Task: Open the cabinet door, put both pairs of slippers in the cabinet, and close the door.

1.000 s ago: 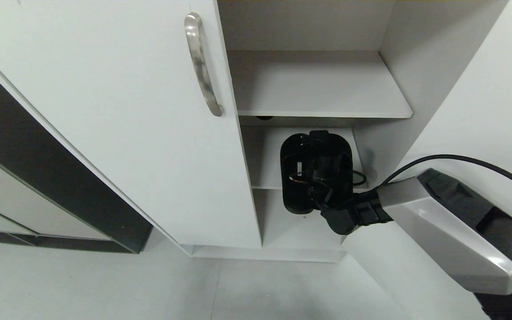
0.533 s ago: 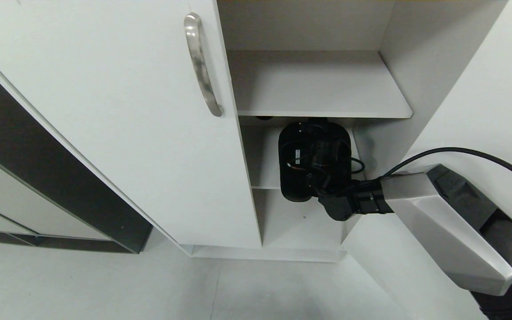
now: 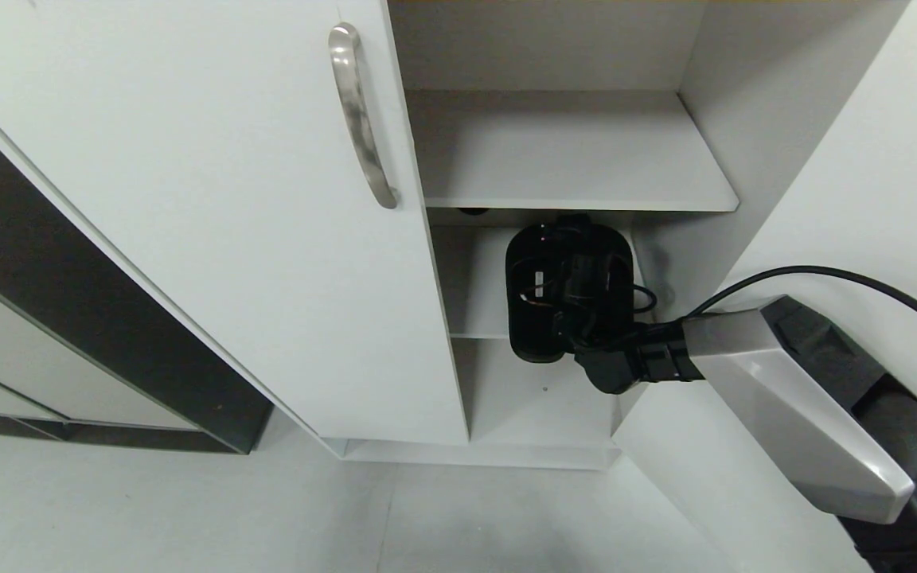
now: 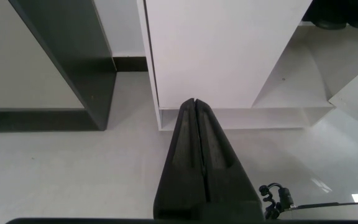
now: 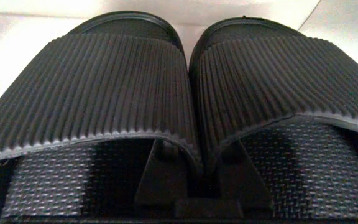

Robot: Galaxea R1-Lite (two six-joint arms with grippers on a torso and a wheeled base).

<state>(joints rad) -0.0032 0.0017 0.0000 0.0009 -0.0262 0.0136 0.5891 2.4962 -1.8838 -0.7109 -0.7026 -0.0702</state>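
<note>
Black slippers held at the open cabinet's middle shelf

The right end effector grips a pair of black slippers, its fingers inside the straps and pinching the two inner edges together. The pair sits side by side over the middle shelf of the cabinet, with its near ends past the shelf's front edge. Beside that open compartment, the closed door carries a metal handle. The left end effector is closed, fingers pressed together and holding nothing, above the floor before the cabinet.
</note>
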